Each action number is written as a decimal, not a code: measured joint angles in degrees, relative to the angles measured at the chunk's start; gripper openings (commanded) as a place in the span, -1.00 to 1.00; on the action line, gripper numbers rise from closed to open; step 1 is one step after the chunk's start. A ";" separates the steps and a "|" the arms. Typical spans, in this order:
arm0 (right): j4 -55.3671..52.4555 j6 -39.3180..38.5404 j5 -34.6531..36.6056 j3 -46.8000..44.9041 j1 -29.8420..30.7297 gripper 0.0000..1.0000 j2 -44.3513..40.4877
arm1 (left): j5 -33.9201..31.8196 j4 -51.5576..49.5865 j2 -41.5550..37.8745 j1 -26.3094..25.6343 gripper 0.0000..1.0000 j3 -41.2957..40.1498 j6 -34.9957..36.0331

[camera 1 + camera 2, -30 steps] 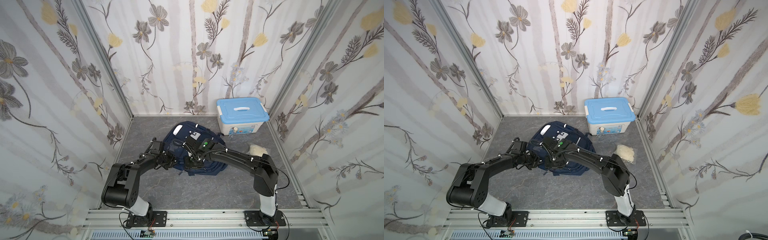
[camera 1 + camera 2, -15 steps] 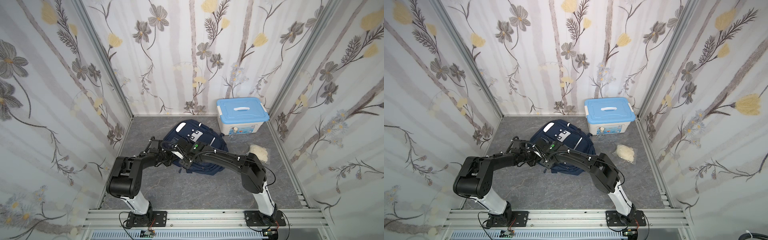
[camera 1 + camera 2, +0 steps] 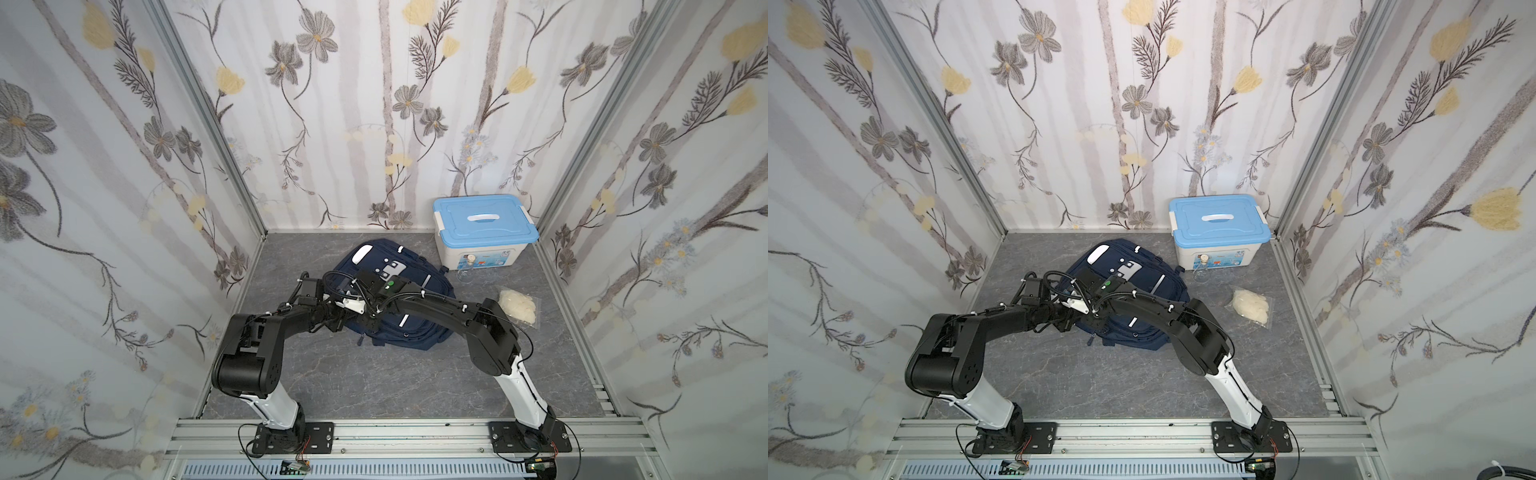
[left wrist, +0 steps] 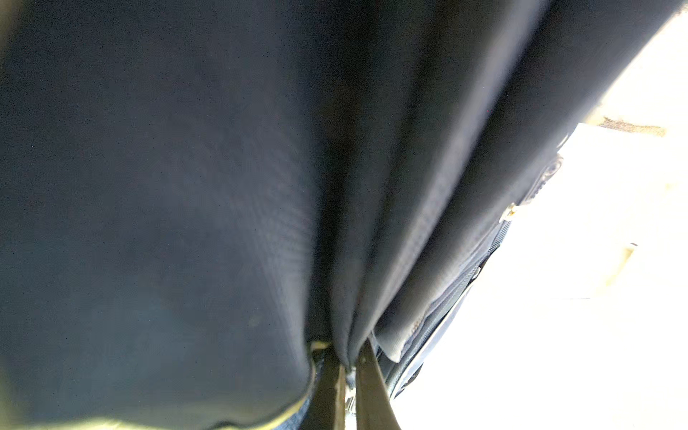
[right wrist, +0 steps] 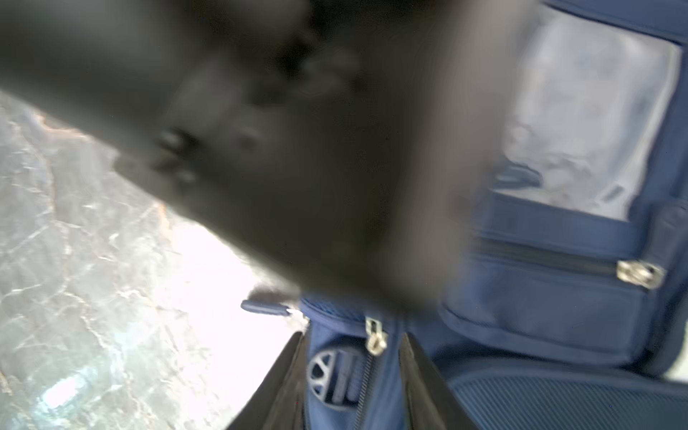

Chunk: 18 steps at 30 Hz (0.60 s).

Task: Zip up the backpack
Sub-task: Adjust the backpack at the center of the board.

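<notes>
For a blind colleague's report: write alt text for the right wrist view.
The right gripper straddles a corner of the blue backpack, a silver zipper pull lying between its dark fingers. A blurred black shape fills much of the picture, with the backpack's clear window pocket on one side and the grey marbled table on the other.

Overhead pair; wrists seemingly against backpack (image 4: 149, 186)

A robot lab booth: floral-papered panels (image 3: 374, 124) in aluminium framing (image 3: 210, 120), marbled grey floor (image 3: 374, 382), arm-mounting rail (image 3: 415, 434) in front.

backpack (image 5: 551, 290) blurred, partly hidden, cut off
</notes>
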 measured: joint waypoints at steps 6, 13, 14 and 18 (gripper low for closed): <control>1.81 -0.22 0.28 0.24 0.31 -0.20 1.16 | 0.39 0.07 -0.15 0.15 -1.00 -0.04 -0.68; 5.38 -0.07 3.23 -0.20 0.74 -0.36 2.51 | -0.85 0.42 -0.04 0.61 -1.00 -0.42 -3.89; 6.01 -0.09 3.28 -0.24 0.72 -0.33 2.75 | -0.87 1.25 -0.02 0.72 -1.00 -0.90 -5.03; 9.57 0.07 3.39 -2.16 0.74 0.00 2.16 | -1.25 2.71 -0.76 1.20 -0.16 -1.84 -6.95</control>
